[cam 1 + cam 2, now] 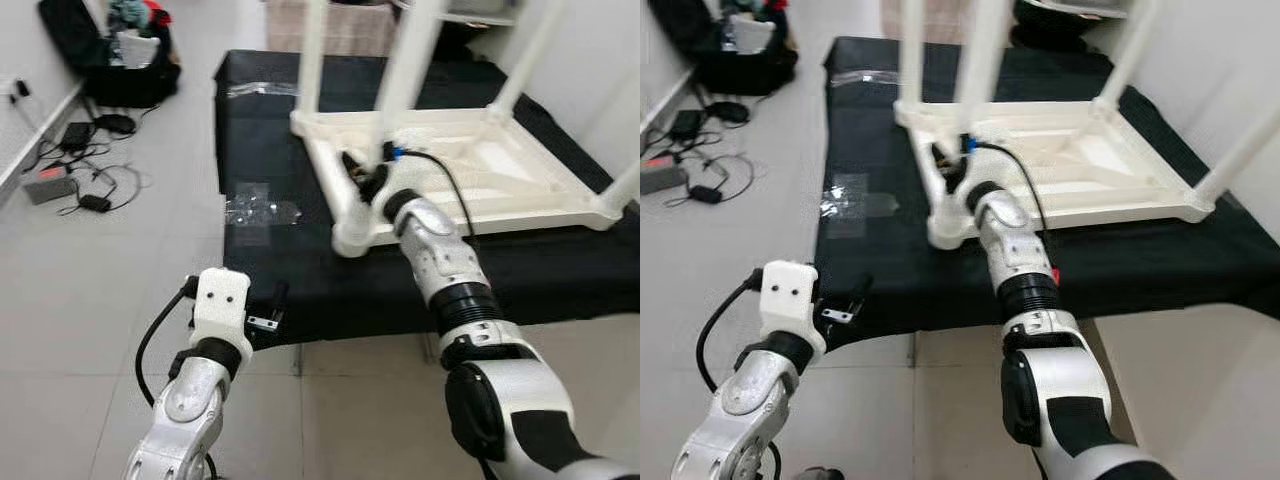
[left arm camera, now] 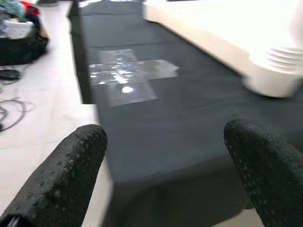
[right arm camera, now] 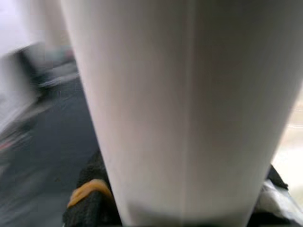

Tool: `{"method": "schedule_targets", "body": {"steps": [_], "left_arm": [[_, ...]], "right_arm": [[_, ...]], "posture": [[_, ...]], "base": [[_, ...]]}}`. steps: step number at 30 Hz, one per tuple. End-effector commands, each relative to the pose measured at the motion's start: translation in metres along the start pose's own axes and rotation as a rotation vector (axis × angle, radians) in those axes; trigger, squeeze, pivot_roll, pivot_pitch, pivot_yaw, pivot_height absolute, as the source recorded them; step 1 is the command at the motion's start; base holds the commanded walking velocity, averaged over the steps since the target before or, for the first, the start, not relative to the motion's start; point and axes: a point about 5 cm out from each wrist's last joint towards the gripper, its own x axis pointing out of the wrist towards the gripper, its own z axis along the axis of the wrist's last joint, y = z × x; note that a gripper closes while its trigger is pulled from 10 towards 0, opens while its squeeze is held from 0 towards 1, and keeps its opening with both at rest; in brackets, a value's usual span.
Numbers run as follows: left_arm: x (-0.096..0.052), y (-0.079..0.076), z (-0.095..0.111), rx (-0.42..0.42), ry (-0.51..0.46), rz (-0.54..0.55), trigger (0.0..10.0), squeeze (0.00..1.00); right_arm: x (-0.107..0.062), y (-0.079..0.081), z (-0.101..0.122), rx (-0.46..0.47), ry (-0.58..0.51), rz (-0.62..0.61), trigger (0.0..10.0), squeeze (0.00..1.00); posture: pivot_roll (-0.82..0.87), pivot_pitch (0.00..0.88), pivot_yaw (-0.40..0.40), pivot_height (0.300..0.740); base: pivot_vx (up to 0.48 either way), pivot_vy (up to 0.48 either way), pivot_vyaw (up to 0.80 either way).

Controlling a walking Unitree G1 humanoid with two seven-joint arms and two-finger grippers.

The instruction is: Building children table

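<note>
The robot's left gripper (image 2: 161, 175), nearest the lens, hovers at the near edge of a low surface draped in black cloth (image 1: 300, 270), its two black fingers (image 2: 61, 179) spread wide apart and holding nothing. Farther in, the right arm reaches onto the cloth, where the right gripper (image 1: 362, 172) is closed around a white table leg (image 3: 184, 109) at the near-left corner of the children's table (image 1: 500, 180). The white plastic table lies upside down on the black cloth, legs pointing upward, its frame flat against the fabric. A round white corner socket (image 1: 352, 238) sits at the table's closest corner, just beside the right wrist. Strips of clear tape lie on the cloth to the left of the table, well apart from either gripper. On the grey tiled floor (image 1: 90, 300) at far left are tangled cables and chargers (image 1: 85, 180) and an open black bag (image 1: 120, 50) against the wall.
</note>
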Motion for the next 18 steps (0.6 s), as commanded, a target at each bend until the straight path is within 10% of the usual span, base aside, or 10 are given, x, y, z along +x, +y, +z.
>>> {"method": "schedule_targets", "body": {"steps": [1, 6, 7, 9, 10, 14, 15, 18], "left_arm": [[-0.001, -0.002, -0.003, 0.01, 0.009, -0.006, 10.0, 0.0], [-0.002, -0.007, -0.003, 0.004, 0.008, -0.012, 10.0, 0.0], [-0.003, -0.006, -0.004, 0.003, 0.011, -0.01, 10.0, 0.0], [-0.003, -0.006, -0.004, 0.003, 0.011, -0.01, 10.0, 0.0], [-0.004, -0.006, -0.004, 0.003, 0.013, -0.009, 10.0, 0.0], [-0.004, -0.005, -0.005, 0.004, 0.014, -0.007, 10.0, 0.0], [-0.003, -0.005, -0.004, 0.005, 0.012, -0.007, 10.0, 0.0], [-0.002, -0.006, -0.004, 0.006, 0.008, -0.008, 10.0, 0.0]], "right_arm": [[-0.004, -0.015, -0.017, -0.004, 0.102, -0.111, 0.0, 0.0], [-0.015, 0.005, -0.022, 0.061, 0.06, -0.175, 0.0, 0.0], [-0.014, 0.018, -0.022, 0.089, 0.041, -0.091, 10.0, 0.0], [-0.014, 0.018, -0.022, 0.089, 0.041, -0.091, 10.0, 0.0], [-0.014, 0.027, -0.02, 0.09, 0.014, -0.025, 10.0, 1.0], [-0.016, 0.038, -0.013, 0.087, -0.04, 0.076, 10.0, 1.0], [-0.016, 0.044, -0.008, 0.12, -0.063, 0.177, 10.0, 0.0], [-0.017, 0.051, 0.0, 0.203, -0.057, 0.44, 10.0, 0.0]], "posture": [[0.13, 0.127, -0.139, 0.74], [0.14, 0.123, -0.148, 0.74], [0.14, 0.122, -0.148, 0.74], [0.14, 0.122, -0.148, 0.74], [0.14, 0.122, -0.147, 0.74], [0.14, 0.121, -0.147, 0.74], [0.14, 0.119, -0.149, 0.74], [0.14, 0.117, -0.148, 0.74]], "base": [[0.0, 0.0, 0.0], [0.0, 0.0, 0.0], [0.0, 0.0, 0.0], [0.0, 0.0, 0.0], [0.0, 0.0, 0.0], [0.0, 0.0, 0.0], [0.0, 0.0, 0.0], [0.0, 0.0, 0.0]]}}
